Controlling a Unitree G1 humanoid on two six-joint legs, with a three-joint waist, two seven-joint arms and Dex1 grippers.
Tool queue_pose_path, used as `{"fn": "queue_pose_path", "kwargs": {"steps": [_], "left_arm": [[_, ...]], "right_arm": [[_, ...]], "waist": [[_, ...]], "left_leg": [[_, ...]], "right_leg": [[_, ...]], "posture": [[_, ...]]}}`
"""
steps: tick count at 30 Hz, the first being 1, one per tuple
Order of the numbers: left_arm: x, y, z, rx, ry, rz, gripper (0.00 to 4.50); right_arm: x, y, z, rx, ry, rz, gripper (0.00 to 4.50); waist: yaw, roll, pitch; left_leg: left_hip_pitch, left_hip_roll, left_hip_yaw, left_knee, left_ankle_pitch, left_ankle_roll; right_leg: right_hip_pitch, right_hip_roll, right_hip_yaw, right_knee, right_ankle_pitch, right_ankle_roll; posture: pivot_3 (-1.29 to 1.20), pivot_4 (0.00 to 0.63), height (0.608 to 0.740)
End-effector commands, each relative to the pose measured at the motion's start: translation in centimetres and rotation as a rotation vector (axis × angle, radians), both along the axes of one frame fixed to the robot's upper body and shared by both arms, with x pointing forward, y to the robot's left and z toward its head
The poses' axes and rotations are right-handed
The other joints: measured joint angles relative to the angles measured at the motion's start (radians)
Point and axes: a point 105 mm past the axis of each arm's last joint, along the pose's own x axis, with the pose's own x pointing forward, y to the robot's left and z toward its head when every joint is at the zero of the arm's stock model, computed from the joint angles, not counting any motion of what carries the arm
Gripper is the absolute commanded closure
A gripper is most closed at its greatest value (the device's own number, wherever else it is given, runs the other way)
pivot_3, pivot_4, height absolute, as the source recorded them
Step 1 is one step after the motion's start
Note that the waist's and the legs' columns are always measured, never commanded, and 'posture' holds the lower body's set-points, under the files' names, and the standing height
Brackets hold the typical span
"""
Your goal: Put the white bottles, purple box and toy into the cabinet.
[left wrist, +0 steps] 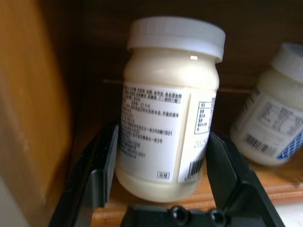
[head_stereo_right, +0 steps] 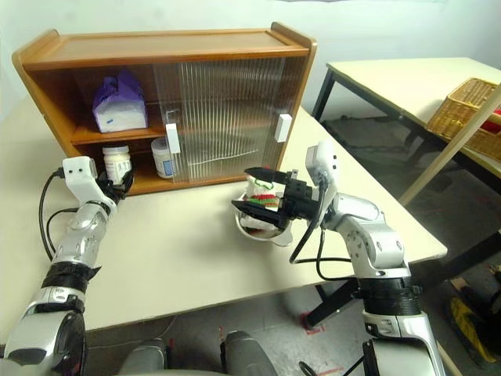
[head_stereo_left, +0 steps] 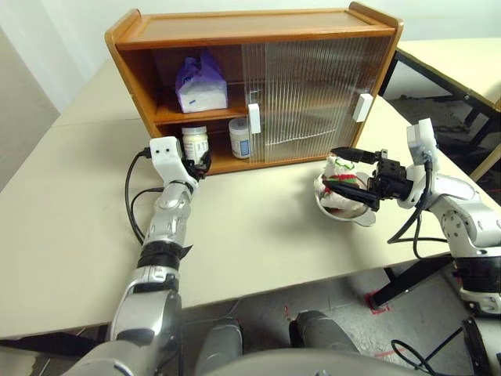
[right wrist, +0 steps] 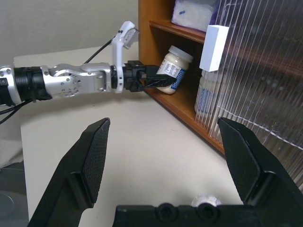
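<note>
The cabinet [head_stereo_left: 250, 27] stands at the back of the table, its left side open. My left gripper [left wrist: 163, 137] is shut on one white bottle [left wrist: 170, 113], holding it tilted at the mouth of the lower shelf. The second white bottle [head_stereo_left: 239, 137] stands further right on that shelf, partly behind a door handle. On the upper shelf lies the purple box [head_stereo_left: 201, 82]. The toy [head_stereo_left: 337, 168] lies in a steel bowl [head_stereo_left: 348, 213] on the table to the right. My right gripper [head_stereo_left: 352, 174] hovers open just over the toy, pointing left, with nothing between its fingers.
Ribbed sliding doors [head_stereo_left: 309, 94] cover the cabinet's middle and right part. A second table [head_stereo_right: 391, 78] stands to the right with a wicker basket [head_stereo_right: 470, 106] on it. The near table edge [head_stereo_left: 258, 291] runs just below both arms.
</note>
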Motion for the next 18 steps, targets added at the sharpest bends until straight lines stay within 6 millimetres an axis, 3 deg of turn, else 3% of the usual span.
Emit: {"fn": "queue_pose_path", "kwargs": {"steps": [1,9,18], "left_arm": [[0.6,-0.5,0.0,0.010,-0.010,-0.004,1.44],[1.2,-1.4,-1.8,0.001,0.060,-0.015,1.44],[0.5,-2.0,-3.3,-0.015,0.101,-0.031,1.44]], "right_arm": [[0.0,0.1,0.2,-0.017,-0.002,0.001,0.00],[0.0,0.2,0.3,-0.015,-0.007,-0.002,0.00],[0.0,0.2,0.2,-0.010,-0.010,-0.010,0.00]], "waist": [[-0.001,0.000,0.000],[-0.003,0.000,0.000],[-0.008,0.000,0.000]], "left_leg": [[0.000,0.000,0.000,0.000,0.000,0.000],[0.002,0.000,0.000,0.001,0.001,0.002],[0.003,0.000,0.000,0.001,0.002,0.003]], "right_leg": [[0.000,0.000,0.000,0.000,0.000,0.000],[0.003,0.000,0.000,0.000,0.001,0.001],[0.005,0.000,0.000,0.000,0.001,0.002]], "posture": [[-0.14,0.000,0.740],[-0.15,0.000,0.740],[-0.16,0.000,0.740]]}}
